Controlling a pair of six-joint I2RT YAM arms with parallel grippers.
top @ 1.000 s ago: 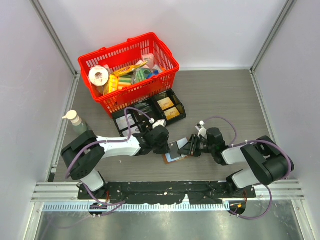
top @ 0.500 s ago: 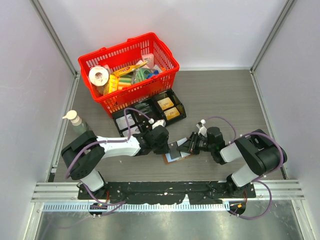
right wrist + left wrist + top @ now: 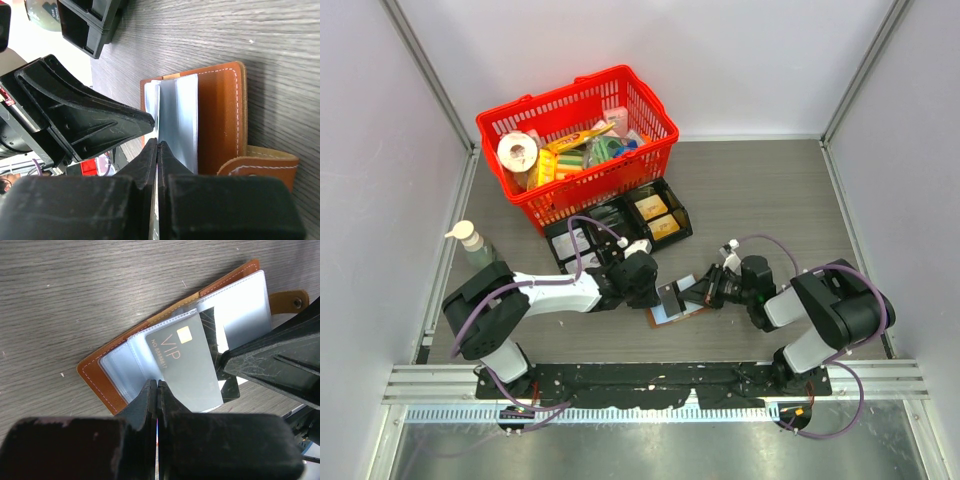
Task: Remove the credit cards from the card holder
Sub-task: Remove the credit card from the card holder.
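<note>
Left tool [image 3: 657,291] and right tool [image 3: 693,294] closed, tips facing, low.

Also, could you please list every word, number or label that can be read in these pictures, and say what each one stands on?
"VIP": on the grey card sticking out of a sleeve of the card holder, left wrist view.
"NO" followed by a row of digits: along that card's edge; the digits are too small to read with certainty.
Packages in the red basket: their printing is too small to read.
</note>
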